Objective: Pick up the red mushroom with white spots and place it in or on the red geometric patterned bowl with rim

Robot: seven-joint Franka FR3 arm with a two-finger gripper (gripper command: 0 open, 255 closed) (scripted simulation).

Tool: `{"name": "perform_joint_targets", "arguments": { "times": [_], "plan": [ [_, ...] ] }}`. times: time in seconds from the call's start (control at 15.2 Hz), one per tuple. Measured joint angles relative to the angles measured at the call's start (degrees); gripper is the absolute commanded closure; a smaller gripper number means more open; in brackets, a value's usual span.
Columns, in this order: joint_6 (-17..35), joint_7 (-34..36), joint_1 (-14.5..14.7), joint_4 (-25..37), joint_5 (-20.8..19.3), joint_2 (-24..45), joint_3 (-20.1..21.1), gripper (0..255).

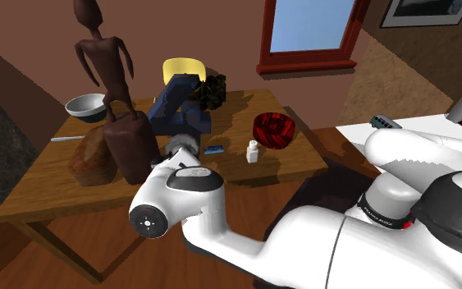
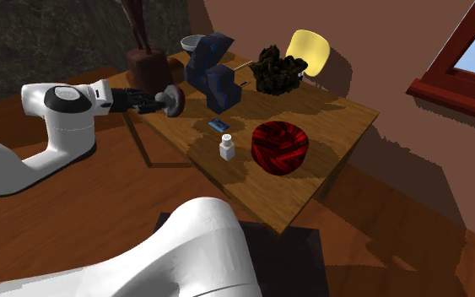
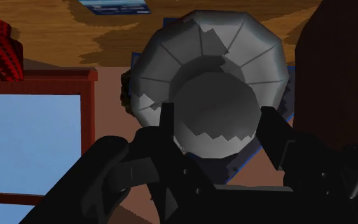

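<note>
Wrist view: end effector (image 3: 215,116) clamped on the grey mushroom (image 3: 196,51) by its stem. The red bowl (image 2: 279,148) sits well apart, just right of the second exterior view's centre.

You will find the mushroom (image 3: 212,57) drawn grey rather than red: a round, ribbed cap on a thick pale stem. The stem is clasped between the two fingers of the gripper (image 3: 219,118), with the cap pointing away from the hand. In the second exterior view it lies on its side in the air, upper left of centre. The bowl (image 2: 279,148) is dark red with a black pattern. It stands upright on the surface (image 2: 337,118) near the frame's middle, well apart from the mushroom.
</note>
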Motion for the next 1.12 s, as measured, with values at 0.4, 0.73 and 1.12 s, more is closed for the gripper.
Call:
{"name": "perform_joint_targets", "arguments": {
  "times": [0.4, 0.73, 1.12],
  "plan": [
    [-1.3, -2.1, 1.0, -0.1, -1.0, 2.0, -2.7, 255],
    [1.8, -3.2, 3.2, -5.4, -1.5, 3.2, -4.4, 255],
    [12.0, -4.2, 8.4, -20.8, -1.7, 4.5, -6.9, 255]
  ]
}}
